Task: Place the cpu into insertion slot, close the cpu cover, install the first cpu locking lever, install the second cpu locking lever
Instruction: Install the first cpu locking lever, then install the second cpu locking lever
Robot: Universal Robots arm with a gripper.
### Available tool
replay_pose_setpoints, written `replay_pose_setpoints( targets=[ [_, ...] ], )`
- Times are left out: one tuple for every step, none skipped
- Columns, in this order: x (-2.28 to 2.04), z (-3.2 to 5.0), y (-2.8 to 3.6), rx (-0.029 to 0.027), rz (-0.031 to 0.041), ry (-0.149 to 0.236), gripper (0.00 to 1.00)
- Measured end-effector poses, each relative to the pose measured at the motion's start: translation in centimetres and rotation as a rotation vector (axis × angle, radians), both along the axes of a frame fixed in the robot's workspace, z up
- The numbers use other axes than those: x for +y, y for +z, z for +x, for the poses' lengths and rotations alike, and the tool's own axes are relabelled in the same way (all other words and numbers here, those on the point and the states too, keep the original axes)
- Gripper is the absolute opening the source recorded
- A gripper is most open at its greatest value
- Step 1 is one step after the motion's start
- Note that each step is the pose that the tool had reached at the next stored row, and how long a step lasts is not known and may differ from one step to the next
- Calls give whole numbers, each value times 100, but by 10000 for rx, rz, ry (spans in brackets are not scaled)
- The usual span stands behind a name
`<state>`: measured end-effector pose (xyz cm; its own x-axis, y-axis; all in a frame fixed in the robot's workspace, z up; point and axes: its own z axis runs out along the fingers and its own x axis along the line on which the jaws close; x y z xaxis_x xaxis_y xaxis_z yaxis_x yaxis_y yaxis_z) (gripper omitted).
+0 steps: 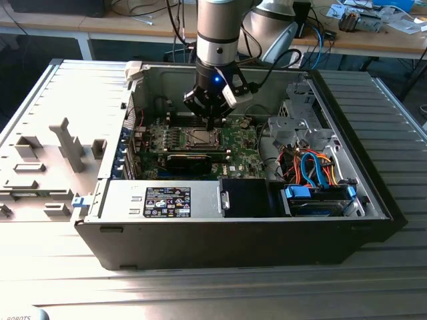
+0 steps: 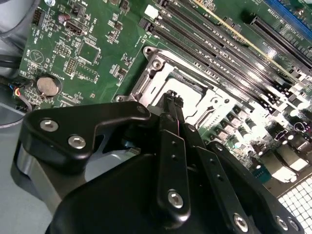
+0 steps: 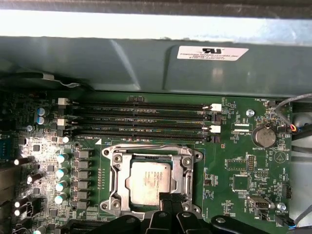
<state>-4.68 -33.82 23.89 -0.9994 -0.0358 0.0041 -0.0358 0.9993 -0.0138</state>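
Beside the cpu cover (image 3: 151, 183), memory slots (image 3: 139, 119).

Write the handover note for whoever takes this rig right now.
End effector: low over the motherboard, at the edge of the cpu.
cpu: lies flat in its socket, beside the memory slots.
cpu cover: appears lowered, framing the chip.
Done: cpu placed; the cover looks closed.
Left: both locking levers; whether either is latched cannot be told.
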Motion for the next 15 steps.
replay_pose_setpoints(
  targets=[
    [0,0,0,0,1,0,11],
    [0,0,0,0,0,0,11],
    [0,0,0,0,1,0,11],
    [0,0,1,0,0,-1,11],
    [0,0,1,0,1,0,11],
    [-19,0,1,0,-1,0,11],
    [-51,6,-1,1,0,-1,11],
    [-82,44,-4,13,0,1,11],
    [-120,95,-9,32,1,0,11],
    [-143,115,-12,37,1,1,11],
    [-171,127,-14,41,3,0,11],
    [-216,133,-17,43,35,-1,11],
    [-273,134,-22,43,247,1,11],
    [-308,134,-24,43,431,2,11],
    [-333,133,-26,43,553,0,11]
  ],
)
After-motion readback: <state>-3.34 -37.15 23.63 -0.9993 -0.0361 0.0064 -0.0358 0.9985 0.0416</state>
